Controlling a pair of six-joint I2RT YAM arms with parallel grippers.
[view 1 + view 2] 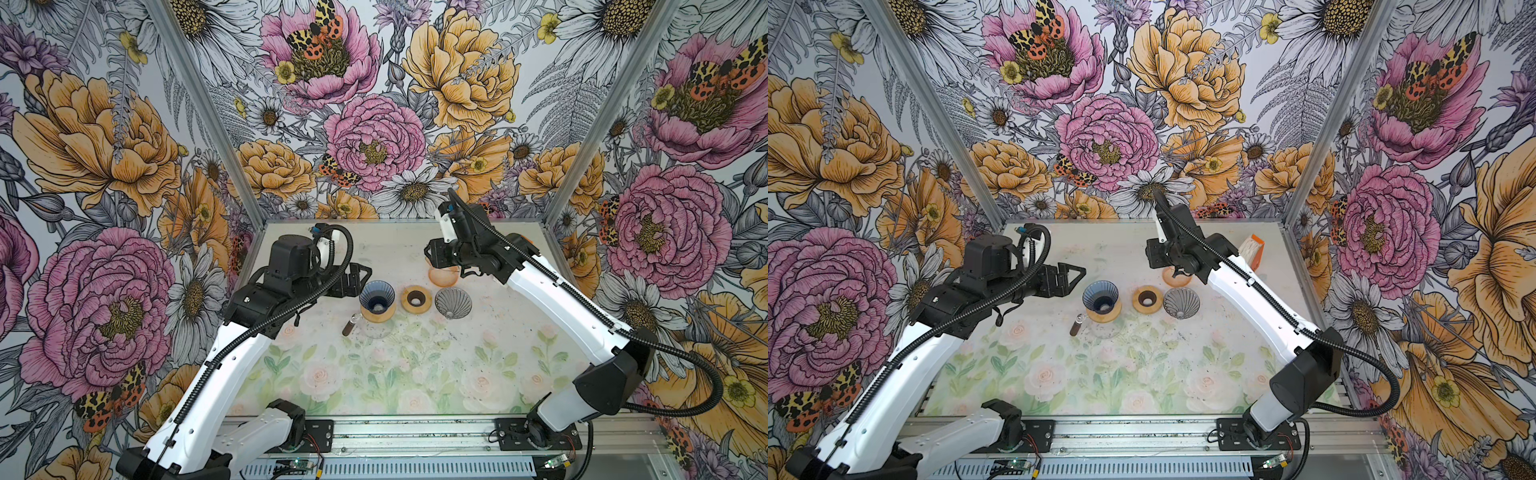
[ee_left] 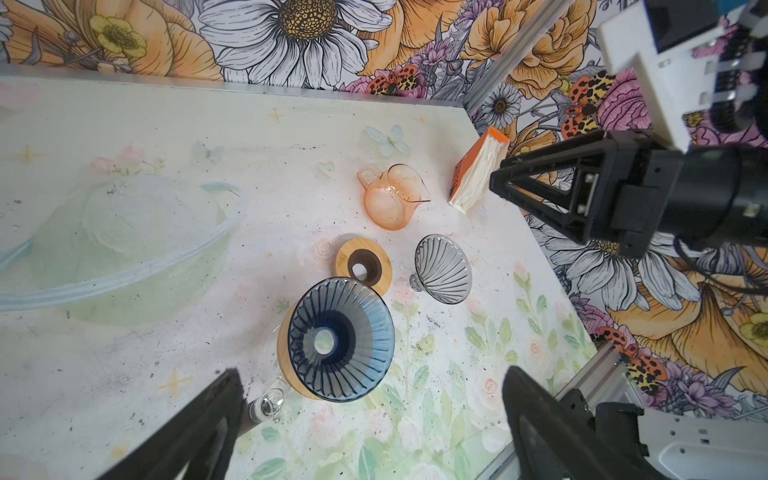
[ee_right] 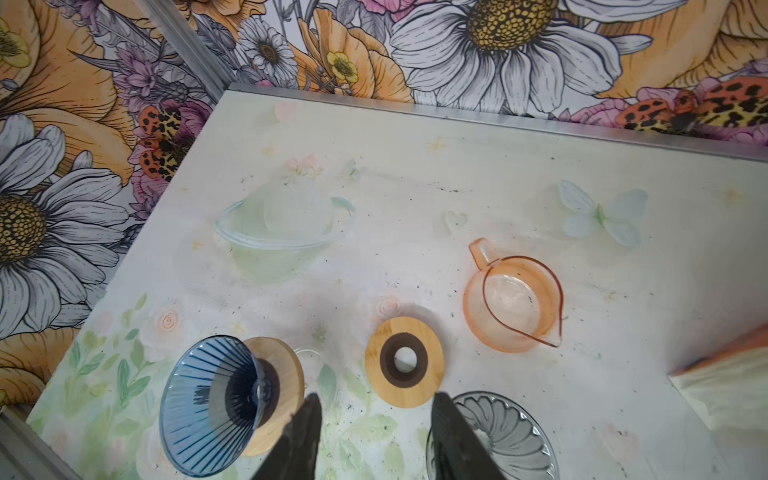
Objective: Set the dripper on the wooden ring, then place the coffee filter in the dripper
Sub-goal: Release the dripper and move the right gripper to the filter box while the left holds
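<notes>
Spread and empty: left jaws, right jaws. Filter pack [image 2: 471, 178] stands well beyond blue dripper [image 2: 361, 328]; a pinch may drag several papers or topple the pack.

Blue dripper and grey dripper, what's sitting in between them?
A round wooden ring with a dark centre hole lies between the blue ribbed glass dripper and the grey ribbed glass dripper, seen in both top views.

Blue ribbed dripper [image 1: 377, 296] sat empty and upright on a wooden collar [image 1: 384, 318] at the middle of the counter [image 1: 415, 374]. White paper coffee filters [image 2: 473, 176] stood stacked in an orange box [image 1: 1258, 240] at the far right corner.
</notes>
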